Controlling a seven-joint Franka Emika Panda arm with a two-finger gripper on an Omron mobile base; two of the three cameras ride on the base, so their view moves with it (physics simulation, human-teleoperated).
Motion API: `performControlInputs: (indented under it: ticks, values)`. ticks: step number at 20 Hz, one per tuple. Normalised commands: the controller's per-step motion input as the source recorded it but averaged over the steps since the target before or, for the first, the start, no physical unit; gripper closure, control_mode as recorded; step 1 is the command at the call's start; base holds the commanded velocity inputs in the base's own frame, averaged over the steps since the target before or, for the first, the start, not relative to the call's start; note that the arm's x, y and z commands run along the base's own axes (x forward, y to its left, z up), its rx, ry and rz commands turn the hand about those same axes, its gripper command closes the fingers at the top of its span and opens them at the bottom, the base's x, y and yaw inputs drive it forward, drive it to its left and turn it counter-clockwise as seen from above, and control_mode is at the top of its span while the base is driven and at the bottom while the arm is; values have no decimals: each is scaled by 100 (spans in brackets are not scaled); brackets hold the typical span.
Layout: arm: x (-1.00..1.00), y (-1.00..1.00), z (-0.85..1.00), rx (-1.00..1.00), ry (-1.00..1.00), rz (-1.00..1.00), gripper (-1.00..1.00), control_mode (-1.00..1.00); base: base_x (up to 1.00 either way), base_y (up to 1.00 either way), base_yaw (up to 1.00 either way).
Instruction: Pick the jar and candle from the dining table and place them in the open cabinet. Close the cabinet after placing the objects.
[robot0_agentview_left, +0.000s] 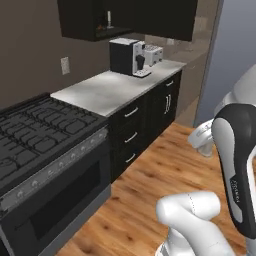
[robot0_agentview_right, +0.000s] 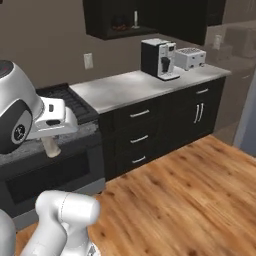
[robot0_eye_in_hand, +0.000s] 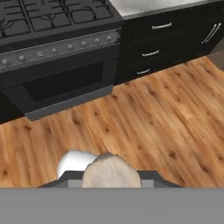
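**A:** Start at the left. What's there?

**B:** A black gas stove sits nearest, with its oven below. To its right a pale counter runs toward the far end over black drawers with short silver handles.

**A:** And on the counter?

**B:** At the far end stands a black and white coffee machine. A white toaster is just beside it on the right.

**A:** Where is the candle?

**B:** The candle stands upright inside the cabinet, which hangs high on the far wall above the coffee machine. In the right base view a dark round thing sits left of the candle on the same shelf. It is too small to name.

**A:** And the claw?

**B:** The gripper hangs well back from the stove front, over the wooden floor. It is clenched on a pale tan object. In the hand view that object shows as a rounded blob between the fingertips. I cannot tell whether it is the jar.
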Motion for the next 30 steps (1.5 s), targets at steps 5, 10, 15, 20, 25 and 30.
performControlInputs:
  ticks: [5,10,15,20,25,30]
  values:
    - [0,0,0,0,0,0,100,100,88,-59,38]
    - [0,0,0,0,0,0,100,100,96,-44,43]
    - [0,0,0,0,0,0,100,100,86,-38,41]
    - [0,0,0,0,0,0,100,100,70,-60,25]
    - [0,0,0,0,0,0,100,100,52,-74,1]
    - [0,0,0,0,0,0,100,100,18,-22,0]
